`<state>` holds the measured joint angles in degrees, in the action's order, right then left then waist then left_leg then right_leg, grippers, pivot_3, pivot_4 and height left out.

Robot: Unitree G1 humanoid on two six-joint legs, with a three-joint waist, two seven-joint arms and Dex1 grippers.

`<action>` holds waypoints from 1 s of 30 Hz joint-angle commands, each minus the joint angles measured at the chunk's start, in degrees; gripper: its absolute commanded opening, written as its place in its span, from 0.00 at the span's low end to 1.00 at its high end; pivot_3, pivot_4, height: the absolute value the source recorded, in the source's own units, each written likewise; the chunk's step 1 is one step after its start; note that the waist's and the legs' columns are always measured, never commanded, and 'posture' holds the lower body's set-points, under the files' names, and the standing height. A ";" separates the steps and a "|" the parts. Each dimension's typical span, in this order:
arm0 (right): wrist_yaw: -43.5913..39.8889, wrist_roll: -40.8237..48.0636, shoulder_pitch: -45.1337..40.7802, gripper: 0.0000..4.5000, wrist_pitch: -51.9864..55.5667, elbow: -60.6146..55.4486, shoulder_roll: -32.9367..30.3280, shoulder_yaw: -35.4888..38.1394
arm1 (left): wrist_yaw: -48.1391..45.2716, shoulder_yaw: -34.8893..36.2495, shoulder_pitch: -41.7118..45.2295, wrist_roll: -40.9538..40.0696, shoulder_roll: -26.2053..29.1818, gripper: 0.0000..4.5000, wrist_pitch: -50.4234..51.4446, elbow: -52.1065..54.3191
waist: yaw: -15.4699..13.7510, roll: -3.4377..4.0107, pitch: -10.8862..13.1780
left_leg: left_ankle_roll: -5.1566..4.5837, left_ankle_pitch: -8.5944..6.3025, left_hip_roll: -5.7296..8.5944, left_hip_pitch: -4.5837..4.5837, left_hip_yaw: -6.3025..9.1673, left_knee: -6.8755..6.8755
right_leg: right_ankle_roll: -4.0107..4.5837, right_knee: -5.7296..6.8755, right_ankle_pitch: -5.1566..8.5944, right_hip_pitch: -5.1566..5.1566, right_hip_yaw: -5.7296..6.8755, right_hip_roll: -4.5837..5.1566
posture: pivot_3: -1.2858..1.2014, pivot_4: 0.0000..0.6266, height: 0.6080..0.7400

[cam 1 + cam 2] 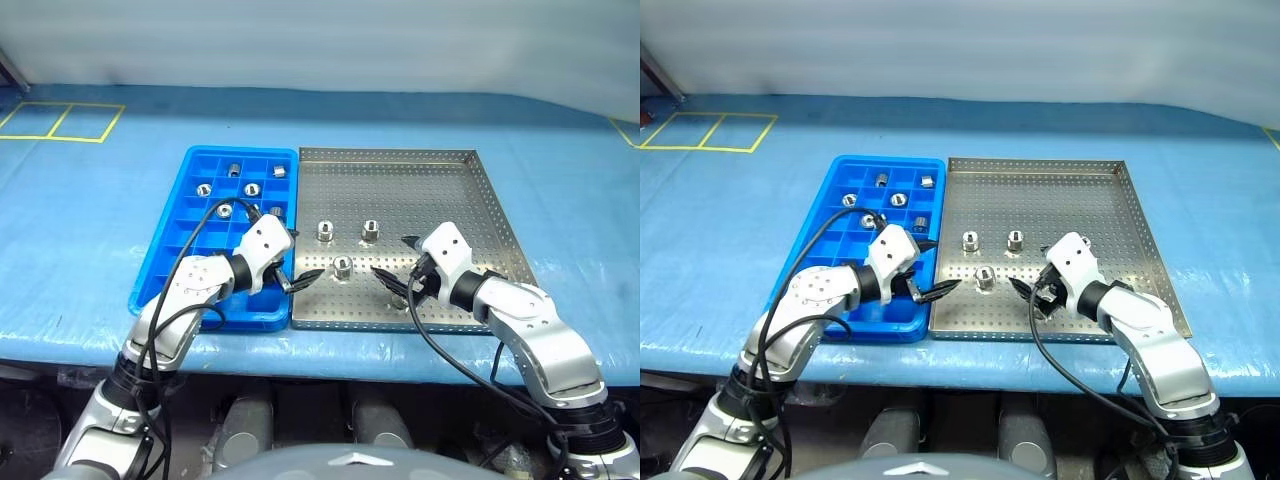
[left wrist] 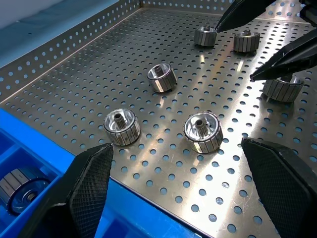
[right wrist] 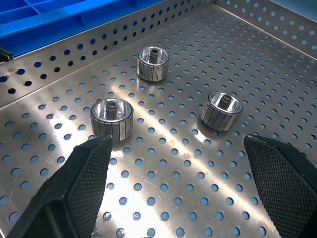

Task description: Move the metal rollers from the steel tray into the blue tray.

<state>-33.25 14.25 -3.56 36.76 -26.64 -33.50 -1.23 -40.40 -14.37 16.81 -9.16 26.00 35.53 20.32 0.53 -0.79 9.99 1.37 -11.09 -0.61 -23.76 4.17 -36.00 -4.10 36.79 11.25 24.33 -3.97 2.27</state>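
Steel rollers (image 1: 342,266), small shiny ribbed cylinders with hollow centres: six on grey perforated steel tray (image 1: 450,200), near part; several in bright blue gridded plastic tray (image 1: 190,230) at left. Likely dense, rigid, slick; best pinched across ribbed sides. Left gripper (image 1: 297,258) and right gripper (image 1: 393,262) spread, empty, flanking nearest roller.

We see the head views evenly and brightly lit, with soft, short shadows under both arms. The blue table covering (image 1: 80,220) shows pale wrinkled sheen toward the left and right edges of the frame. The steel tray (image 1: 440,190) reflects light softly in the centre, without harsh glare. In the wrist views we notice bright streaks of glare on the perforated floor and sharp highlights on the metal rollers (image 3: 112,117). The gripper fingers (image 2: 91,181) at the lower corners look slightly soft, and the far rim at the upper left blurs a little.
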 commanded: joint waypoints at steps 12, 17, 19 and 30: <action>1.78 -0.45 0.76 0.99 -0.99 -2.65 1.13 -0.40 | -1.94 -13.03 12.96 6.31 -3.89 1.00 -1.22 -11.73 | 0.11 -0.01 0.00 | 0.00 0.00 0.00 0.00 0.02 0.00 | 0.00 0.00 0.00 0.00 0.00 -0.03 | 0.55 0.24 1.00; 2.57 -0.66 1.99 0.99 -1.07 -3.50 1.49 -0.16 | -2.27 -16.39 16.84 9.85 -5.56 1.00 -2.00 -18.93 | 0.12 -0.01 0.00 | 0.00 0.00 0.01 -0.02 0.05 -0.03 | 0.00 0.01 0.00 -0.01 -0.01 -0.05 | 0.54 0.24 1.00; 2.83 -0.70 2.39 0.99 -1.14 -3.83 1.59 0.00 | -2.36 -17.10 17.93 10.86 -6.52 1.00 -2.30 -21.41 | 0.33 -0.01 0.00 | 0.00 0.00 0.01 -0.02 0.02 -0.04 | -0.01 0.00 0.00 -0.01 -0.03 -0.05 | 0.53 0.24 1.00; 4.01 -1.10 3.13 1.00 -1.76 -4.68 1.79 0.25 | -3.97 -18.48 19.13 14.05 -8.90 0.64 -2.07 -26.77 | 0.74 0.03 -0.02 | 0.00 0.00 0.00 0.05 0.04 -0.04 | -0.01 0.03 0.00 -0.06 -0.03 -0.06 | 0.53 0.24 1.00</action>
<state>-29.62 13.38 -0.57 36.42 -28.63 -31.77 -1.86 -43.99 -32.51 36.38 4.14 17.23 33.29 -5.91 1.27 -0.76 9.97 1.36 -11.09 -0.61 -23.69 4.21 -36.04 -4.11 36.82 11.25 24.26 -3.99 2.21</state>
